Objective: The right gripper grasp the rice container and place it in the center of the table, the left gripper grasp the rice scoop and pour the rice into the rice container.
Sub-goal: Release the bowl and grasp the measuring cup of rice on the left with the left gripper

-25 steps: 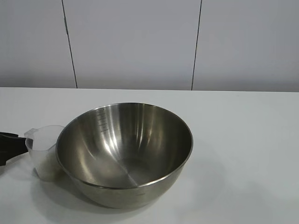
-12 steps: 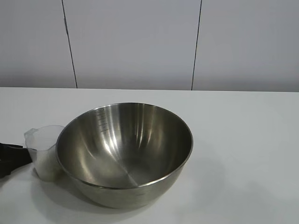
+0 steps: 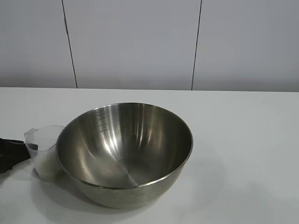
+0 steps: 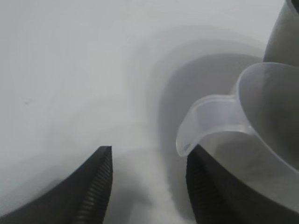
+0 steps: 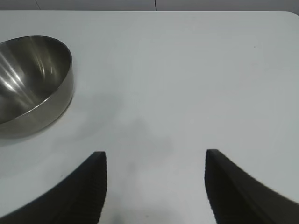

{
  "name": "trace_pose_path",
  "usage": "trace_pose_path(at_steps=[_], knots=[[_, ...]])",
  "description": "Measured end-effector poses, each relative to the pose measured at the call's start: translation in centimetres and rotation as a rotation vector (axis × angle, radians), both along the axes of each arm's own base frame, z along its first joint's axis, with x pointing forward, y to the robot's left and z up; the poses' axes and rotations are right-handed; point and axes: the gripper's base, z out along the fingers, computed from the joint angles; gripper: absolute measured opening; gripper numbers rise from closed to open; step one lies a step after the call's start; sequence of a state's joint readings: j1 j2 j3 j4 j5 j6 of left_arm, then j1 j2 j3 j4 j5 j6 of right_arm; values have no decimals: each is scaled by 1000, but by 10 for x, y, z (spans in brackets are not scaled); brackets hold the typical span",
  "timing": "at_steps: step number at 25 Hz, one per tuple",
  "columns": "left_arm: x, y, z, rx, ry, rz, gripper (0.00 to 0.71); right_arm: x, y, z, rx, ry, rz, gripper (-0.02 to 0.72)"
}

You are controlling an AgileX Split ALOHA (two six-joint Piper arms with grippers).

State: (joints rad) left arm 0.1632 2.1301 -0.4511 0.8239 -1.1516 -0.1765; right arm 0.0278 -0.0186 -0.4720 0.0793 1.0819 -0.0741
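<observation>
Exterior view: the rice container (image 3: 124, 154) sits mid-worktop (image 3: 243, 140), engraved measure marks inside too small to read. Touching its left side stands the rice scoop (image 3: 43, 151). Left end effector (image 4: 149, 186) half open, one finger beside the scoop, gripping nothing. Right end effector (image 5: 155, 186) open, empty, well right of the container.

A large shiny steel bowl (image 3: 124, 154) sits on the white tabletop (image 3: 243, 140). A small clear plastic cup (image 3: 43, 151) stands upright just beside its left side. My left tool (image 3: 11, 155) reaches the cup from the left edge.
</observation>
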Motion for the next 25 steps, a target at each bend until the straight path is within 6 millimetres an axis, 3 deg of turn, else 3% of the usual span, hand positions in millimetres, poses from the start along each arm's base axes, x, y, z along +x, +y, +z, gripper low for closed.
trace_pose_path(at_steps=[11, 25], knots=[[6, 1, 1, -10, -10, 9, 356, 0, 0, 0, 0, 0, 0, 419], [8, 4, 3, -31, 3, 63, 298, 0, 0, 0, 0, 0, 0, 419]])
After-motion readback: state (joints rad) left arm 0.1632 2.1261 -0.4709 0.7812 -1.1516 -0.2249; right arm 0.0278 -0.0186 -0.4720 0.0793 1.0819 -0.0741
